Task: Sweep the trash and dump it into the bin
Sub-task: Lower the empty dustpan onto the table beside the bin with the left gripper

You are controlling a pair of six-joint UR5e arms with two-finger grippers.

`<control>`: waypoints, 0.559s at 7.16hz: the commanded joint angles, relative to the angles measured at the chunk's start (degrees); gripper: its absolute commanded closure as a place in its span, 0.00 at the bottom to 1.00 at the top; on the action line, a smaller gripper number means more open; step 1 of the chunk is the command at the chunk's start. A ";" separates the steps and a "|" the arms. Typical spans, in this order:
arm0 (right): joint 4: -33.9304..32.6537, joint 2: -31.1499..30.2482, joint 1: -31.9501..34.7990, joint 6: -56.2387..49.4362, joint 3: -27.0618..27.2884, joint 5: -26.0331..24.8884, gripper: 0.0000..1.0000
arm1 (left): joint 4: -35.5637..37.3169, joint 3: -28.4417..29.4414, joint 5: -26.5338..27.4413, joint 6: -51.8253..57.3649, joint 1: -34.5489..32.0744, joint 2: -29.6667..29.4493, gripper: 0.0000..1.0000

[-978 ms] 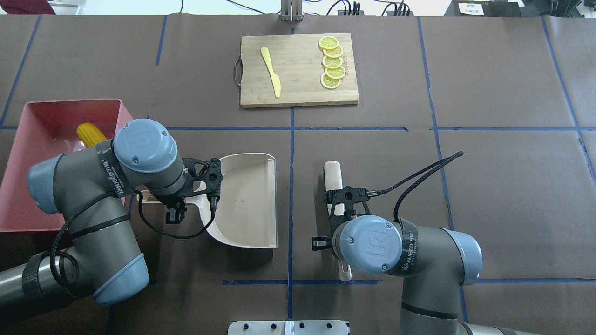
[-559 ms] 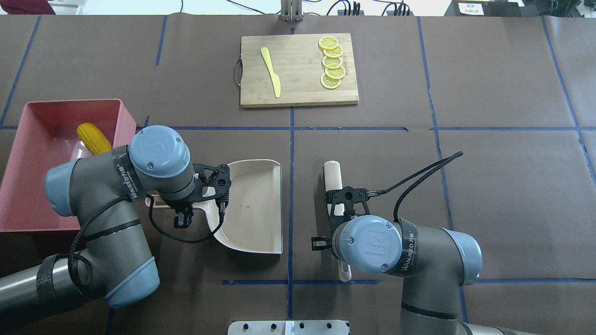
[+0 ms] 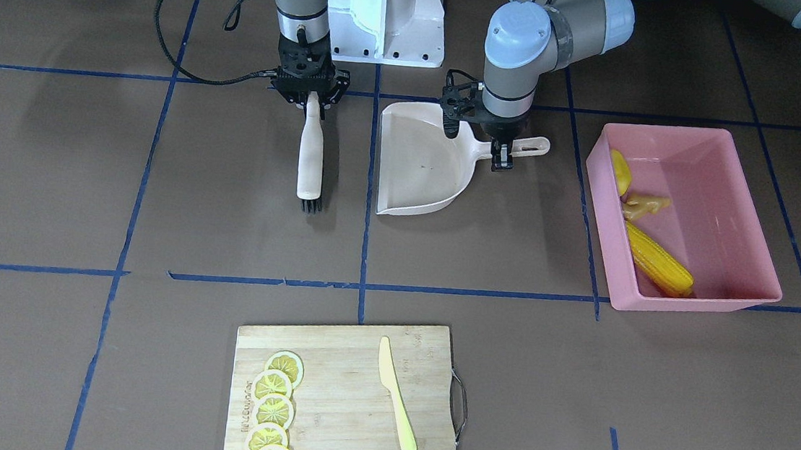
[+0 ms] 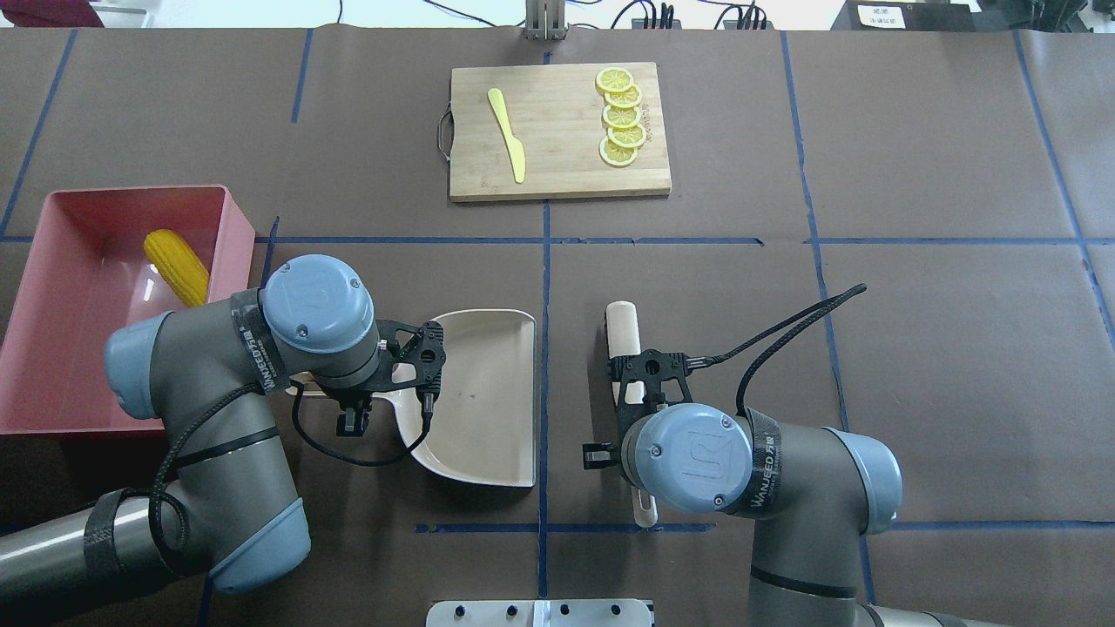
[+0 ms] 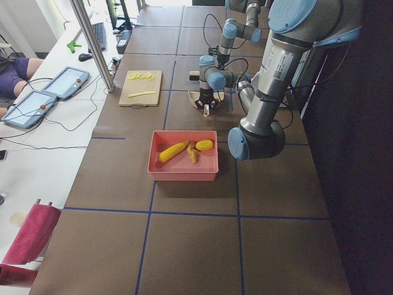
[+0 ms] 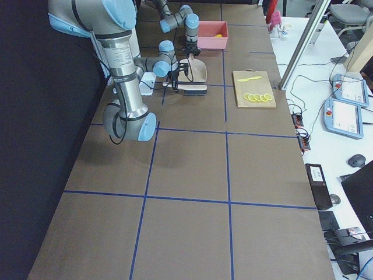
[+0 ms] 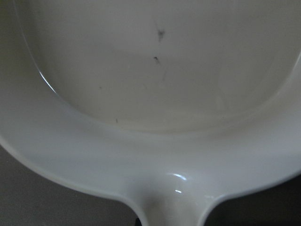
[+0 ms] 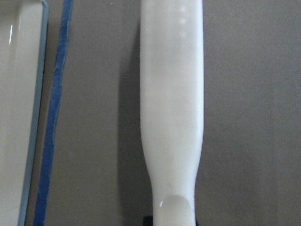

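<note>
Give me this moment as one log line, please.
left gripper: holds dustpan handle, pan empty | right gripper: holds brush handle | corn cob, ginger root, potato: in pink bin

Wooden cutting board (image 3: 343,423), five overlapping lemon slices (image 3: 273,411) on it, pale yellow plastic knife (image 3: 396,396) alongside

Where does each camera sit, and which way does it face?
Front: across the table, facing the robot; both arms.
Overhead: behind the robot, looking down; both arms.
Left side: table's end; left arm near.
Right side: opposite end; right arm near.
Left wrist: above the beige plastic dustpan.
Right wrist: above the white brush handle.
Front and overhead share the pink rectangular plastic bin.
</note>
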 commanded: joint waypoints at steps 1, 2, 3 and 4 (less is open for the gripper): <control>0.00 -0.01 0.00 0.01 0.00 0.02 1.00 | -0.01 0.65 0.78 -0.13 0.45 -0.41 0.85; 0.00 -0.01 0.00 0.01 0.00 0.02 1.00 | -0.01 0.65 0.78 -0.04 0.45 -0.50 0.55; 0.00 0.08 -0.17 0.18 0.00 0.02 1.00 | -1.40 1.26 0.78 -0.22 0.45 -0.33 0.09; 0.00 0.08 -0.35 0.45 0.00 -0.07 1.00 | -3.42 2.31 0.78 -0.30 0.45 -0.33 0.00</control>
